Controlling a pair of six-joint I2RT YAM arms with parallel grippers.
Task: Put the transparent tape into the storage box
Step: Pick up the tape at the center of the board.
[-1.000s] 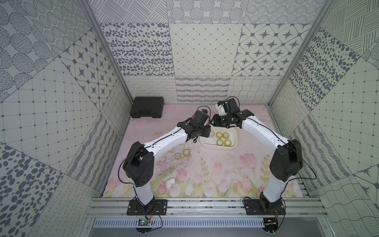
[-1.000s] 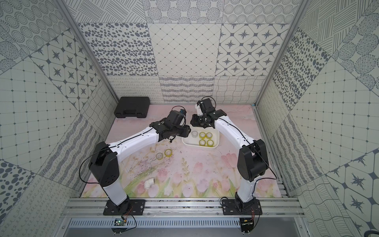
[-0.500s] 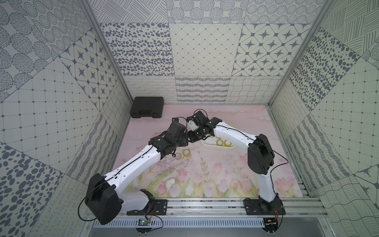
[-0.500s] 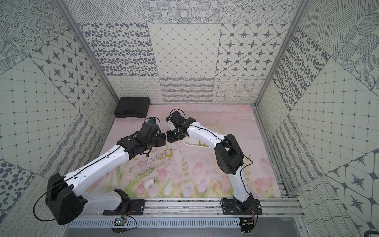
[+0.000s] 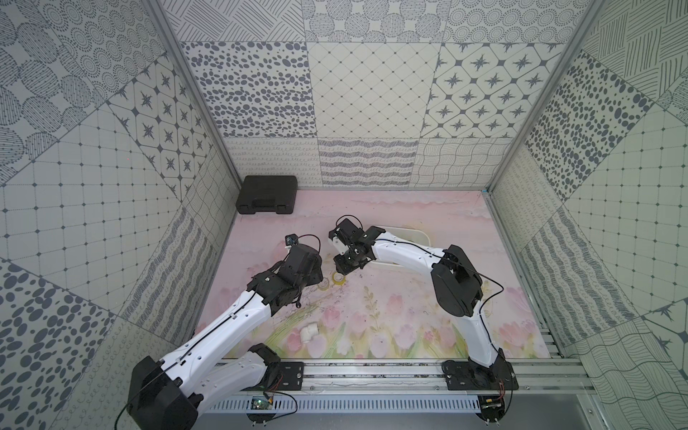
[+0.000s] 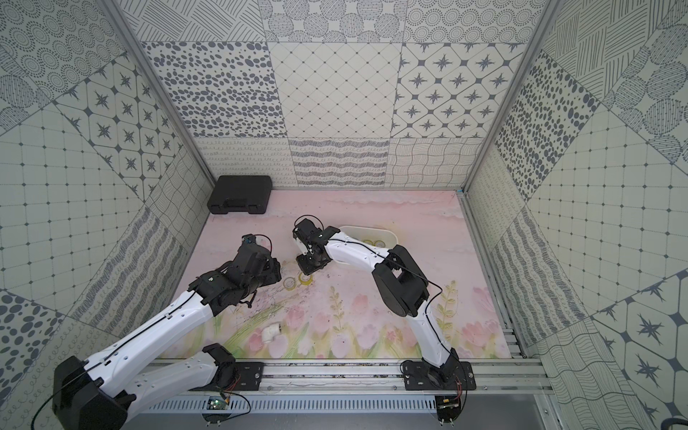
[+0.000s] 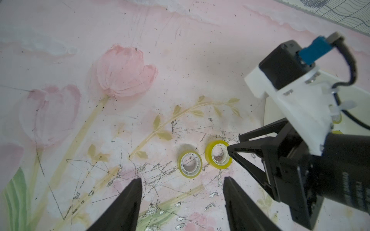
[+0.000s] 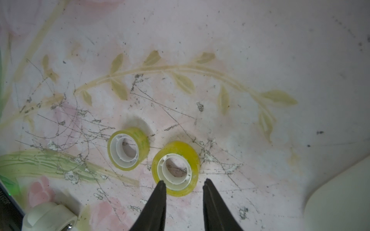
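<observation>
A second ago both your arms were bunched over the storage box [image 6: 372, 228] in the upper middle of the top views. Now both have come down-frame to the two tape rolls left on the mat. The left gripper [image 7: 182, 180] has spread its jaws wide, with nothing between them. I take that to mean a roll was just dropped off and the last pick-ups are starting.

The right gripper [image 8: 184, 182] is partly open and empty. Its tips are poised just over the near rim of the deeper-yellow roll [image 8: 176, 168]. The paler roll [image 8: 128, 149] lies just beside that one, a thin gap between them, near mid-frame in the right wrist view.

In both top views the pair sits just left of centre, below and left of the box. A couple of rolls in the box [image 6: 379, 244] show past the right arm.

Both loose rolls lie flat, hole facing up, axis vertical. A ring has no long axis across the mat, so any jaw angle should suit you.
</observation>
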